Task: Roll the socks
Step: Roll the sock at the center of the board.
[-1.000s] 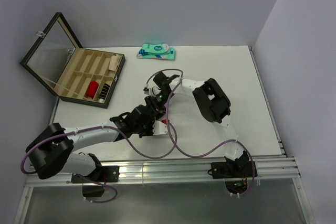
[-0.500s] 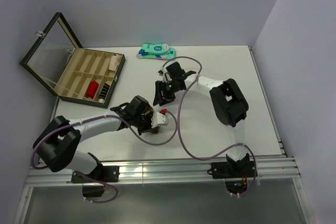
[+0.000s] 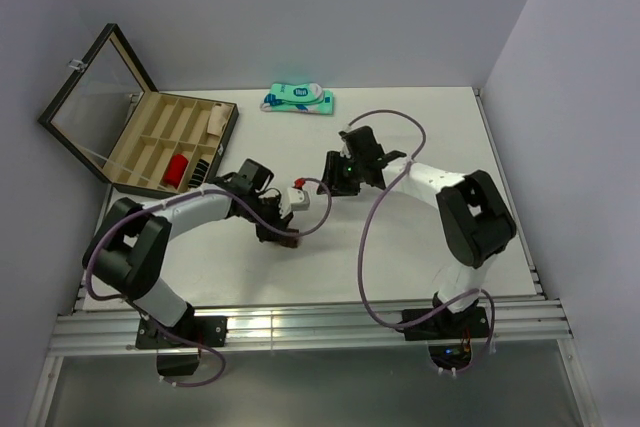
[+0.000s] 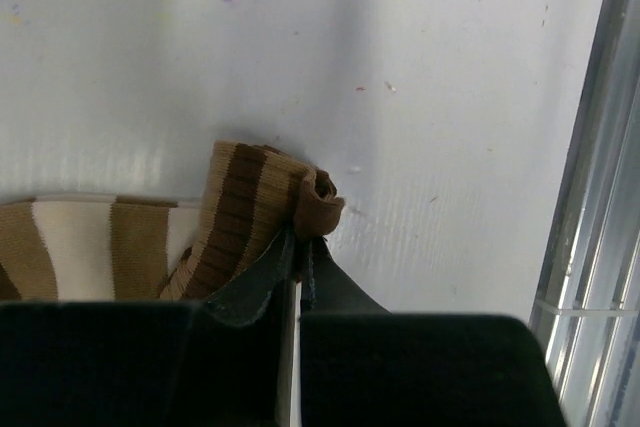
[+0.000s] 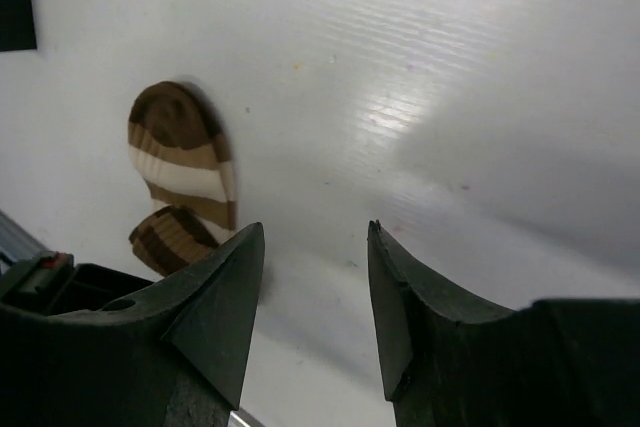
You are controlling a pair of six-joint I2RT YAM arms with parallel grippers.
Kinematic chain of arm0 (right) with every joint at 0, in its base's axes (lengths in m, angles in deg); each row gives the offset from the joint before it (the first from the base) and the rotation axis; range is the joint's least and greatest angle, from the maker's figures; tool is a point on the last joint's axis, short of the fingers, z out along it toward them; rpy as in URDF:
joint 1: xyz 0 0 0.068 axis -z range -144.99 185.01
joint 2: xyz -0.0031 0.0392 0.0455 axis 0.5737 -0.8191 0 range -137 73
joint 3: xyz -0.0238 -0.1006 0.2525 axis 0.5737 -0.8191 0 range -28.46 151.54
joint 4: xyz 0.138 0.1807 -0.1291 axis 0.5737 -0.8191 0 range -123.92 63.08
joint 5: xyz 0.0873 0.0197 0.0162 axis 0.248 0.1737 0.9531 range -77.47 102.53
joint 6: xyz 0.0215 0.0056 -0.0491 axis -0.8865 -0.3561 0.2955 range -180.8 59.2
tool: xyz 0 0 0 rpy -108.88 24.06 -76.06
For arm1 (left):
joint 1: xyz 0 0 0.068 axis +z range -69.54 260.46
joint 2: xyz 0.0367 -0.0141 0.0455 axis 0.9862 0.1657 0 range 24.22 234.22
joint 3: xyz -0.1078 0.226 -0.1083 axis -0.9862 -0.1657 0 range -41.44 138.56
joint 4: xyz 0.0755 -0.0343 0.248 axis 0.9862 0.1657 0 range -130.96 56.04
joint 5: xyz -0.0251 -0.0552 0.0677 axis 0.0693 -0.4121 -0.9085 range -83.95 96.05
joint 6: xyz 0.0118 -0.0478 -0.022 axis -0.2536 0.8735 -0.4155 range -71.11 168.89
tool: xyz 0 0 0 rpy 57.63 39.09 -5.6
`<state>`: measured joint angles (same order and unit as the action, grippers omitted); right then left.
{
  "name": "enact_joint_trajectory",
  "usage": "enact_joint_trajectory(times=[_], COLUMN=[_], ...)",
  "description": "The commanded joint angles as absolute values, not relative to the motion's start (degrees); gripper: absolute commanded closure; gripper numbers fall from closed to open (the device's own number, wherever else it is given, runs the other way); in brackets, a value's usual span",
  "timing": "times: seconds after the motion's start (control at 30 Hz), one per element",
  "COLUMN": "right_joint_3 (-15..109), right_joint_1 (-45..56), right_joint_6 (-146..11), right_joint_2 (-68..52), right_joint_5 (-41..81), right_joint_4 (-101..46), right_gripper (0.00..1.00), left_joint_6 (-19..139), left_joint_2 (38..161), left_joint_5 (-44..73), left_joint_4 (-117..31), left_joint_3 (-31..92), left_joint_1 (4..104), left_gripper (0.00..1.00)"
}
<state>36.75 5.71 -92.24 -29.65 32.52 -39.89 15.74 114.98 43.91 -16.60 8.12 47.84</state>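
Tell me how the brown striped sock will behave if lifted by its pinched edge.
Probably floppy: the brown sock is thin ribbed knit, folding and curling where the left gripper pinches it, so the rest would likely drape down. Likely light, and its soft weave should grip rather than slip. The loose curl may unroll once lifted.

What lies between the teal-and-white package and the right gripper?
Nothing: the top external view shows only bare white table between the teal-and-white package and the right gripper.

Ribbed knit cloth sock point(image 4: 240, 212), glossy corrugated plastic table point(image 5: 450, 67), matt black right hand point(image 5: 313, 247)
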Motion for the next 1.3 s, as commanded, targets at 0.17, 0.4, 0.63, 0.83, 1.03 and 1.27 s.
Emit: enact_joint_trajectory(times=[0.17, 0.4, 0.63, 0.83, 1.03, 1.27], right_joint_3=[24.48, 15.76, 12.24, 16.72, 21.1, 29.72], right_joint_1=[6.09, 4.95, -4.09, -17.98, -26.06, -34.59], right_joint_6=[-93.68, -85.34, -76.02, -69.42, -64.32, -57.91], right_joint_2=[-15.8, -5.51, 1.09, -2.85, -7.07, -17.69], right_joint_5=[24.66, 24.75, 16.41, 5.59, -0.04, -9.0], right_joint_4=[-28.95, -21.57, -19.97, -22.79, -23.84, -29.19], right_gripper=[0.47, 0.47, 0.47, 0.45, 0.45, 0.43], left_joint_6=[12.42, 0.13, -7.88, -14.3, -10.71, -7.19], left_joint_2=[123.35, 134.24, 142.16, 148.58, 150.96, 153.59], left_joint_5=[55.25, 64.66, 67.39, 70.02, 69.68, 68.8], left_joint_4=[-3.97, 13.96, 26.17, 37.25, 37.18, 37.53], left_joint_3=[16.73, 26.76, 32.99, 38.09, 39.86, 41.09], left_joint_1=[56.1, 62.0, 63.76, 64.29, 65.08, 65.25], left_gripper=[1.0, 1.0, 1.0, 1.0, 1.0, 1.0])
